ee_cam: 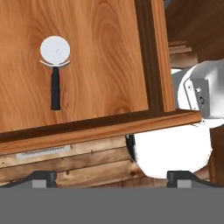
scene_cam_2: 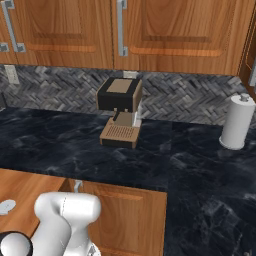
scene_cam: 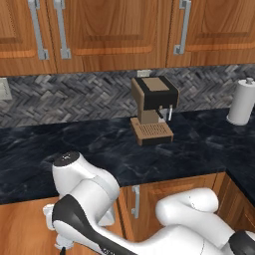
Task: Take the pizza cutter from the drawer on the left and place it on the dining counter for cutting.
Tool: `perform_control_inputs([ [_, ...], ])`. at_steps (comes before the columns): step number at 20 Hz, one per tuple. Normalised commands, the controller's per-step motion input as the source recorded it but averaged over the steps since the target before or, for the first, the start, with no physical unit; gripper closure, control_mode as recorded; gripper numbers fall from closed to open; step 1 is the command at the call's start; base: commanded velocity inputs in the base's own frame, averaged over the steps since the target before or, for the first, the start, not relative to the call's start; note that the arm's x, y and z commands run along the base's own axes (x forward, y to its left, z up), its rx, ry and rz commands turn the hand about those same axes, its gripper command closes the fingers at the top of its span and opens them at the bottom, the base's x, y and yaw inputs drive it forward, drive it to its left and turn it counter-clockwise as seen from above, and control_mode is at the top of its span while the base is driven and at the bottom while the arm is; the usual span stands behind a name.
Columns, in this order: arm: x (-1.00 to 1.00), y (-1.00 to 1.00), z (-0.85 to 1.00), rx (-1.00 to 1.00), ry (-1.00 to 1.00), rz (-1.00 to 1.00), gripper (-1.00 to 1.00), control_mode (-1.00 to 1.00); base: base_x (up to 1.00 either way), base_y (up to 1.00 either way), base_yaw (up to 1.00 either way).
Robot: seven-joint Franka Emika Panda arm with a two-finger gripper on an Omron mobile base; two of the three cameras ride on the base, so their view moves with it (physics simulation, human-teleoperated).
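Pincer (ee_cam: pixel 111 178) jaws spread wide, nothing between them; the two dark tips sit at the bottom of the hand view, well apart.

Drawer (ee_cam: pixel 100 127) is pulled out, looking down into it from the hand view. Pizza cutter (ee_cam: pixel 55 70) lies flat on the bare wood floor of the drawer, well apart from the walls: round grey wheel at one end, black handle running straight away from it. Pincer is above the drawer's rim, not touching the cutter, with the cutter offset to one side of the pincer's line.

In the right base view the open drawer (scene_cam_2: pixel 25 192) shows at the lower left under the front edge of the desk (scene_cam_2: pixel 165 165), and the cutter's wheel (scene_cam_2: pixel 6 206) is just visible at the picture's left edge. In the left base view the arm folds down in front of the desk's (scene_cam: pixel 99 149) front edge, hand low at the lower left.

On the black marble desk: coffee machine (scene_cam: pixel 153 109) near the back edge against the herringbone backsplash (scene_cam: pixel 74 94), paper towel roll (scene_cam: pixel 243 102) upright toward the right back corner. Wood wall cabinets (scene_cam: pixel 119 30) with vertical silver handles above.
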Motion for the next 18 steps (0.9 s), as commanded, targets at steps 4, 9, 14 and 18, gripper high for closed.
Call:
perform_control_inputs([
  [4,0.06,0.07,-0.17,0.0,0.03,0.0,-1.0,-1.0,0.0,0.0,0.0],
  [9,0.05,0.07,-0.22,0.0,0.02,0.0,-1.0,-1.0,0.0,0.0,0.0],
  [14,0.13,0.06,-0.23,0.0,0.01,0.0,-1.0,-1.0,0.0,0.0,0.0],
  [18,0.15,0.07,-0.23,0.0,0.01,0.0,-1.0,-1.0,0.0,0.0,0.0],
])
